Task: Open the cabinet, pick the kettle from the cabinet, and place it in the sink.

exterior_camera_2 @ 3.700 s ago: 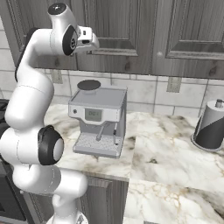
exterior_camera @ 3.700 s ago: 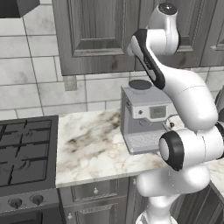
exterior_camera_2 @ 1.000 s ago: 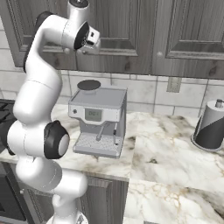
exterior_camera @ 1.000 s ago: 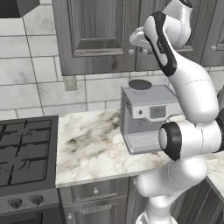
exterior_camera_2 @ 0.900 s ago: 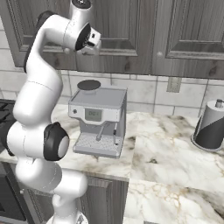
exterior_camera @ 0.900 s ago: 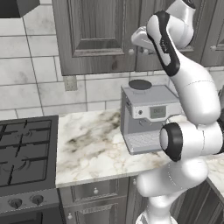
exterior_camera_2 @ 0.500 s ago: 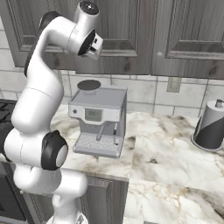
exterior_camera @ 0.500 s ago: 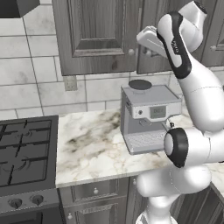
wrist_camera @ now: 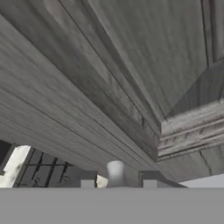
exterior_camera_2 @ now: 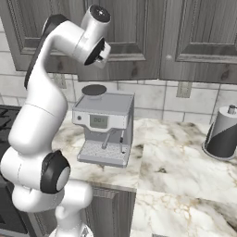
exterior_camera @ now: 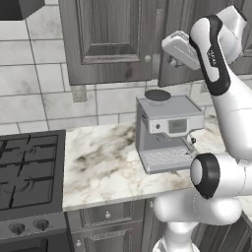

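The claw [wrist_camera: 115,184] is right up at the cabinet [exterior_camera: 110,39] door, fingers apart, with the small round knob [wrist_camera: 115,168] between them. The door is slightly ajar, but no kettle is in sight. A good move: close gently on the knob, then pull straight out.

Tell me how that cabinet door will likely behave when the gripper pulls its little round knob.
The cabinet door looks like solid raised-panel wood, so it should probably swing stiffly as one rigid piece rather than flex. Its knob is small, round and smooth-looking, so the fingers may slip off unless they close squarely around it. The tall door likely feels fairly heavy on such a small hold.
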